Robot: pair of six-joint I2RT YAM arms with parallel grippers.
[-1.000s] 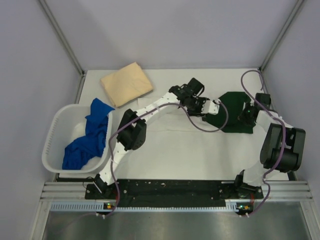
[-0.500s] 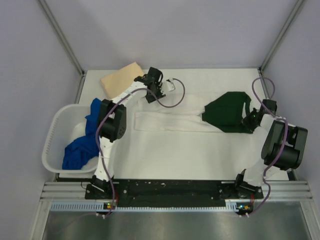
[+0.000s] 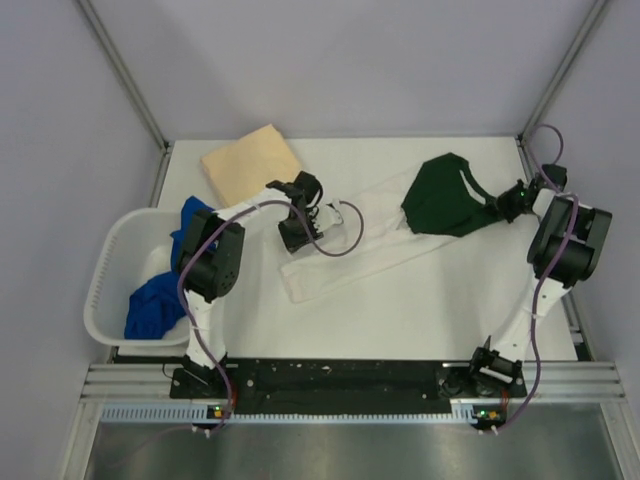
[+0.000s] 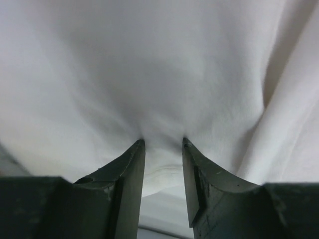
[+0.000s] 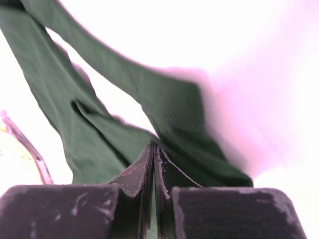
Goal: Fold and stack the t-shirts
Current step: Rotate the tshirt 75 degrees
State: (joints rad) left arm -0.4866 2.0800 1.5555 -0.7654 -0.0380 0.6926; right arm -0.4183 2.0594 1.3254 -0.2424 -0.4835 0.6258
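Observation:
The white t-shirt (image 3: 345,250) lies as a long folded strip running diagonally across the table, its dark green sleeve (image 3: 438,195) at the far right end. My left gripper (image 3: 298,238) is over the strip's left part. In the left wrist view its jaws (image 4: 162,144) stand narrowly apart over the white cloth (image 4: 149,74). My right gripper (image 3: 500,205) is shut on the green sleeve (image 5: 99,124), its jaws (image 5: 153,147) pressed together. A folded tan t-shirt (image 3: 252,165) lies at the back left. Blue t-shirts (image 3: 175,275) hang in and over the basket.
A white plastic basket (image 3: 103,285) stands at the table's left edge. Grey walls and metal frame rails close in the table at the back and both sides. Purple cables loop off both wrists.
My left gripper swung from the green sleeve to the back left, then down onto the strip's left part. My right gripper pulled the sleeve back, turning the strip diagonal.

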